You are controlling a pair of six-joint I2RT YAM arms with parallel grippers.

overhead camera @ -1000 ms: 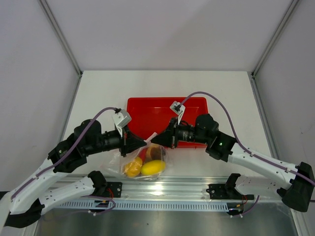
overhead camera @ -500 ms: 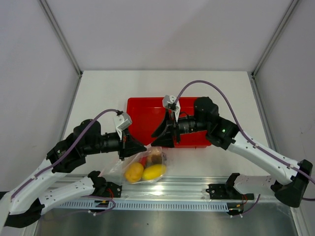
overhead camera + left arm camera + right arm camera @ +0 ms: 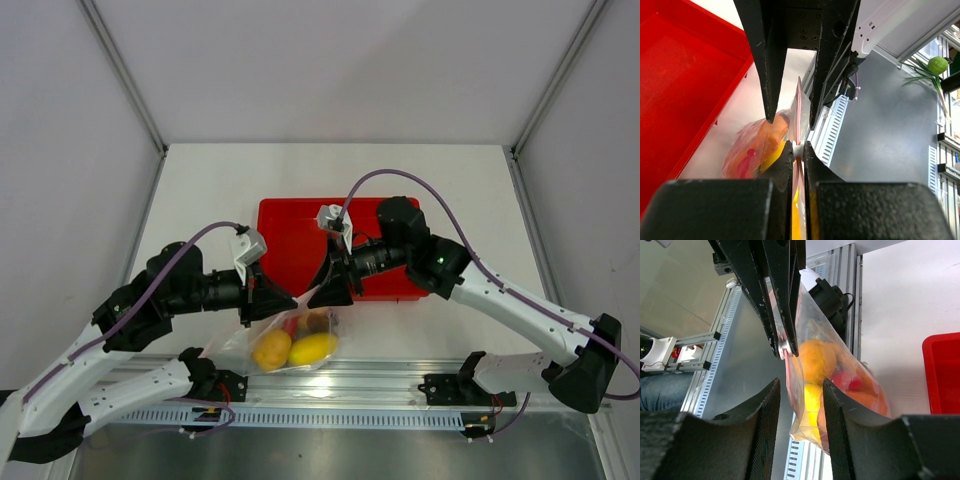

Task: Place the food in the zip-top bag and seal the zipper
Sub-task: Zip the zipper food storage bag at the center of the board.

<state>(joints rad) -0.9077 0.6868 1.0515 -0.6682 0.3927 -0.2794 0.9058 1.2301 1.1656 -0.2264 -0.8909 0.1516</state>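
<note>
The zip-top bag (image 3: 262, 340) hangs at the table's front edge with the food inside: two yellow fruits (image 3: 312, 348), orange chunks (image 3: 875, 400) and a red piece (image 3: 854, 384). My left gripper (image 3: 289, 304) is shut on the pink zipper (image 3: 799, 107) at its white slider (image 3: 798, 150). My right gripper (image 3: 320, 296) is open, its fingers (image 3: 771, 405) standing either side of the bag's mouth edge without touching it. In the right wrist view the bag (image 3: 812, 420) dangles below the left gripper (image 3: 788, 347). The tan fruit bunch is hidden.
The red tray (image 3: 290, 225) lies behind both grippers and also shows in the left wrist view (image 3: 680, 75). The aluminium rail (image 3: 330, 385) with the arm bases runs just under the bag. A green onion-like item (image 3: 935, 67) lies off the table.
My right arm has swung its wrist up and left, and its gripper now stands open by the bag's mouth. The bag has settled slightly, hanging from my left gripper.
</note>
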